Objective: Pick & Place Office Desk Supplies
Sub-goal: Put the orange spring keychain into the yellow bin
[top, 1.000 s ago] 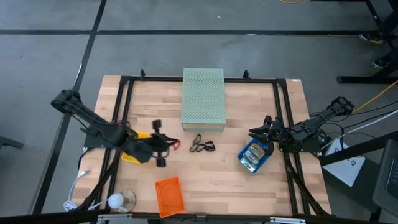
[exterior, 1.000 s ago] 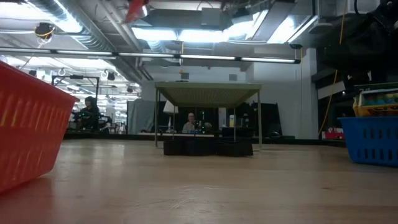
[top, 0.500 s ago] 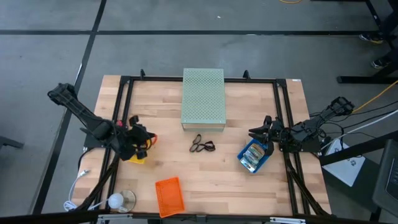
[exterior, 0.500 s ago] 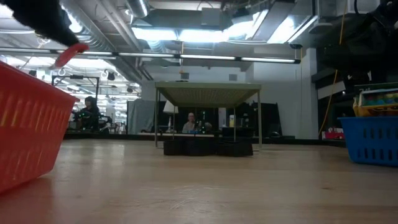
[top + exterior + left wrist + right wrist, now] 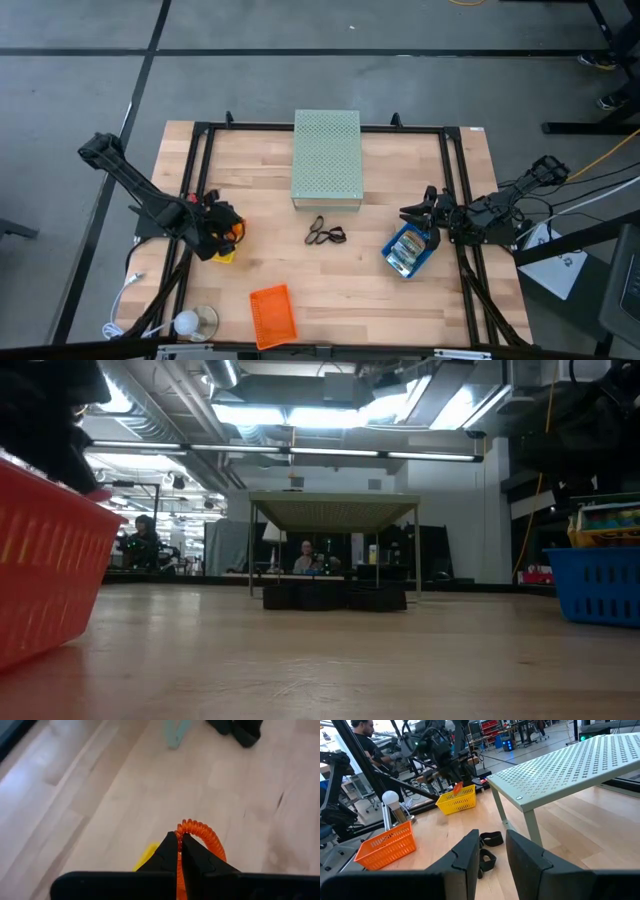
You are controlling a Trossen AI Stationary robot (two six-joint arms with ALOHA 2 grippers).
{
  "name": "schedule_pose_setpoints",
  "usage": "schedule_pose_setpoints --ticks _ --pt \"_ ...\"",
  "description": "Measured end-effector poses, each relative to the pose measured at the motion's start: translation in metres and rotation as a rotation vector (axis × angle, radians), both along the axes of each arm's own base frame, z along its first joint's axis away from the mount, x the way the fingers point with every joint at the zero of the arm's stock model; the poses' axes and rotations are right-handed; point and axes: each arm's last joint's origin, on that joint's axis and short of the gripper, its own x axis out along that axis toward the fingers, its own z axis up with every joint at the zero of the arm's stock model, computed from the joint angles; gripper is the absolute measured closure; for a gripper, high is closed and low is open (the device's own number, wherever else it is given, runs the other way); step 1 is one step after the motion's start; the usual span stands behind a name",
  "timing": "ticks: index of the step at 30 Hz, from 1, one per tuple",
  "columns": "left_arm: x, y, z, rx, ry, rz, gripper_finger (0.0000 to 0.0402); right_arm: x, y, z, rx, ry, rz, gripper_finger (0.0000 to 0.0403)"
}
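Two arms work our table: we reach the left arm in from the table's left edge, its left gripper (image 5: pixel 226 232) hanging just above the yellow tray (image 5: pixel 224 250) with both fingers pinched tight on an orange coiled ring (image 5: pixel 201 836). Our right gripper (image 5: pixel 411 213) waits with fingers parted beside the blue tray (image 5: pixel 396 262) of printed packets (image 5: pixel 409 244). Black loop pieces (image 5: pixel 325 235) lie mid-table near the pale green perforated box (image 5: pixel 326 157).

Table top (image 5: pixel 400 310): pale wood planks, matt, visible grain. Perforated box (image 5: pixel 326 158): pale green sheet metal, matt. Orange tray (image 5: pixel 387 844): plastic mesh. Orange ring (image 5: pixel 201 836): ribbed coil, glossy, between matt black left gripper (image 5: pixel 180 852) fingers.
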Motion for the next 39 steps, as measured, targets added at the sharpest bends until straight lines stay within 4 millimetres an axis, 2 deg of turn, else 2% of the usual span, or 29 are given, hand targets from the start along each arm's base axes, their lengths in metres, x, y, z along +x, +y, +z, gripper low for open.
schedule_pose_setpoints --ticks 15,28,32,39 --pt "-0.004 0.001 -0.017 -0.063 0.057 0.012 0.0396 0.0 0.0 0.0 -0.007 0.005 0.0 0.0304" --pt "-0.002 -0.001 -0.016 -0.099 0.031 0.016 0.035 0.0 0.0 0.0 -0.032 0.007 -0.011 0.0304" --pt "-0.009 0.003 -0.019 -0.079 0.095 0.058 0.0351 0.0 -0.001 0.0 -0.034 0.007 -0.025 0.0304" --pt "-0.023 0.011 -0.024 -0.107 0.246 0.167 0.0376 0.0 -0.001 -0.001 -0.011 0.006 -0.026 0.0304"
